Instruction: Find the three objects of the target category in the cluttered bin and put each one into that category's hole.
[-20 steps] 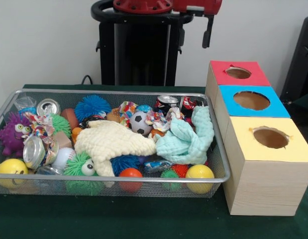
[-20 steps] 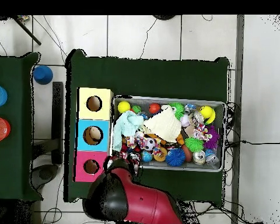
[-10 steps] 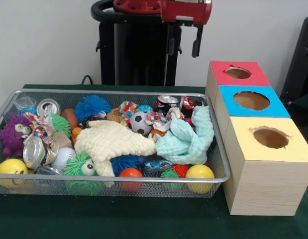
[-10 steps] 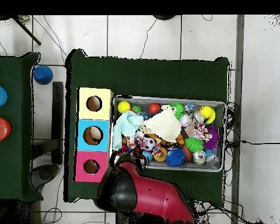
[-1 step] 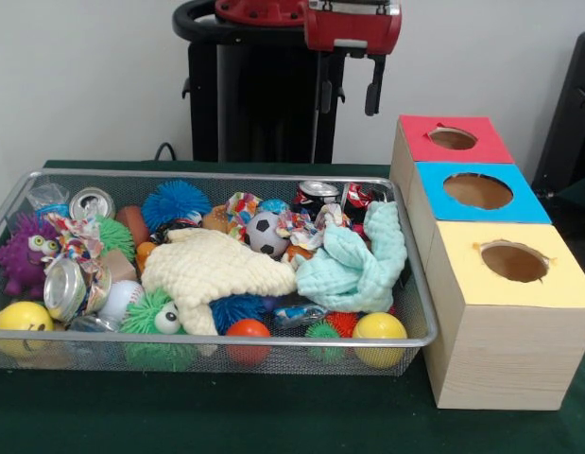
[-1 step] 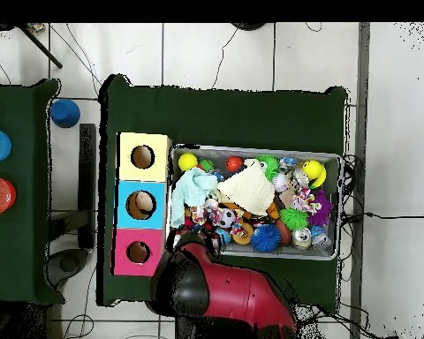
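The Sawyer arm's gripper hangs high above the far right end of the wire mesh bin, its two dark fingers apart and holding nothing. Below it the bin is heaped with clutter: a cream knitted cloth beside a mint cloth, a soccer ball, crushed cans and spiky balls. Just beside the bin stands a row of wooden boxes with holes, topped red, blue and yellow.
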Motion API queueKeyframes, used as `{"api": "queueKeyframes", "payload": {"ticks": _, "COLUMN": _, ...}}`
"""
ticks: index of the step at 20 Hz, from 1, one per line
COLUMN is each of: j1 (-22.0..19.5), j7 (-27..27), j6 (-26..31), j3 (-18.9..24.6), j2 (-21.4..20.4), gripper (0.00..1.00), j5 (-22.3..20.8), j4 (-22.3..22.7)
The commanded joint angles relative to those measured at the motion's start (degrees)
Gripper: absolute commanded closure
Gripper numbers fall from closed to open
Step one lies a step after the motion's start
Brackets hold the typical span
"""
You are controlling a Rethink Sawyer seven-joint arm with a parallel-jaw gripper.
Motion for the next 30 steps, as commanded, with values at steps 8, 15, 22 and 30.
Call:
{"api": "queueKeyframes", "payload": {"ticks": 8, "j1": -6.3, "j7": 1.8, "j6": 0.0, "j3": 6.6, "j2": -0.3, "gripper": 0.0, "j5": -5.1, "j4": 2.9}}
{"api": "queueKeyframes", "payload": {"ticks": 15, "j1": -10.7, "j7": 1.2, "j6": -0.4, "j3": 7.8, "j2": -0.7, "gripper": 0.0, "j5": -7.7, "j4": 6.3}}
{"api": "queueKeyframes", "payload": {"ticks": 22, "j1": -14.6, "j7": 2.4, "j6": -3.8, "j3": 10.3, "j2": 0.0, "gripper": 0.0, "j5": -10.5, "j4": 8.5}}
{"api": "queueKeyframes", "payload": {"ticks": 30, "j1": -16.6, "j7": 3.5, "j6": -5.6, "j3": 11.7, "j2": 0.2, "gripper": 0.0, "j5": -13.0, "j4": 9.4}}
